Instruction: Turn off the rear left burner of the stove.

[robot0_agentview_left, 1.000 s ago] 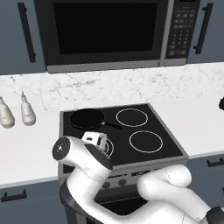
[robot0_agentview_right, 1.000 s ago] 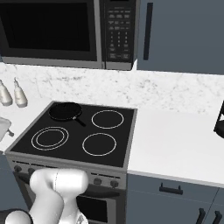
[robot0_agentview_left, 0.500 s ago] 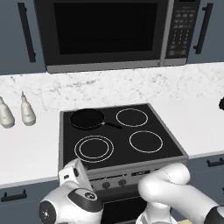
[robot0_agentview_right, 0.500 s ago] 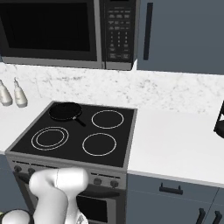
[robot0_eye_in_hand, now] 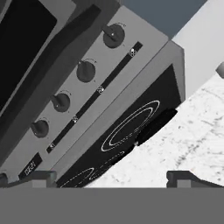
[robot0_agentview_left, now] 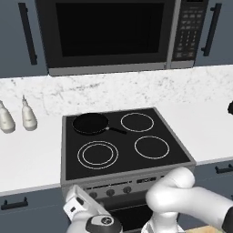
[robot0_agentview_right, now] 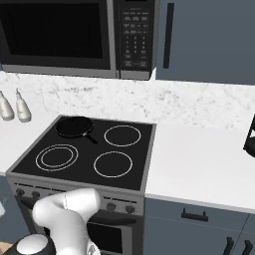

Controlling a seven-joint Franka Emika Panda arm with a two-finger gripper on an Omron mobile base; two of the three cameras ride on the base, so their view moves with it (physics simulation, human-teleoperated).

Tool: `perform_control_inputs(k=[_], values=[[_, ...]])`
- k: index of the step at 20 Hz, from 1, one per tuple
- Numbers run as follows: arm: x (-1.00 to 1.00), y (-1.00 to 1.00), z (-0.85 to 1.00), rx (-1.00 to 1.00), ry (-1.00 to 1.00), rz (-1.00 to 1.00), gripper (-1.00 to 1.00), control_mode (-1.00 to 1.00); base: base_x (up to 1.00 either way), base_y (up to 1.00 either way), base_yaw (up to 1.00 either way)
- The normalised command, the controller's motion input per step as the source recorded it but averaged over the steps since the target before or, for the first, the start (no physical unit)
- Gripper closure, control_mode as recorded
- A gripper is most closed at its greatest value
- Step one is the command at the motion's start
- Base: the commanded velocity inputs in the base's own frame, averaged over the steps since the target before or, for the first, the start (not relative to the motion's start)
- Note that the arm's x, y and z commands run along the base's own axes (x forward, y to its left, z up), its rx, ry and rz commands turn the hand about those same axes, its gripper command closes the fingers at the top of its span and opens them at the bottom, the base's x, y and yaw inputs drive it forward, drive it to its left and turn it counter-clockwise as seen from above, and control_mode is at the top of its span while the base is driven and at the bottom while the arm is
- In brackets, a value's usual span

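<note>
The stove [robot0_agentview_left: 123, 141] sat in the white counter [robot0_agentview_left: 27, 154], with a big black microwave [robot0_agentview_left: 113, 34] above it. A black frying pan [robot0_agentview_left: 91, 123] sat on the rear left burner [robot0_agentview_left: 80, 129] and covered most of it. Its handle pointed to the right. Three white ring marks were on the glass: a double one at the front left and single ones at the rear right and front right. Small dark knobs [robot0_agentview_left: 110, 192] ran along the front. Two white bottles [robot0_agentview_left: 18, 119] stood side by side on the counter, left of the stove. The white arm [robot0_agentview_left: 191, 205] curved low in front of the stove, and its hand end was down by the knobs.
</note>
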Motion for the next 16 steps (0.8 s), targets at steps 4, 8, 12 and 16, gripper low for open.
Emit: perform_control_inputs(k=[4, 8, 12, 16], values=[[0.0, 0.01, -0.47, -0.08, 0.0, 0.17, -1.0, -1.0, 0.0, 0.0, 0.0], [0.0, 0.0, -0.39, -0.03, -0.01, 0.15, -1.0, -1.0, 0.0, 0.0, 0.0], [0.0, 0.0, -0.42, -0.02, -0.05, 0.13, -1.0, -1.0, 0.0, 0.0, 0.0], [0.02, 0.0, -0.33, -0.02, -0.1, 0.07, -1.0, -1.0, 0.0, 0.0, 0.0]])
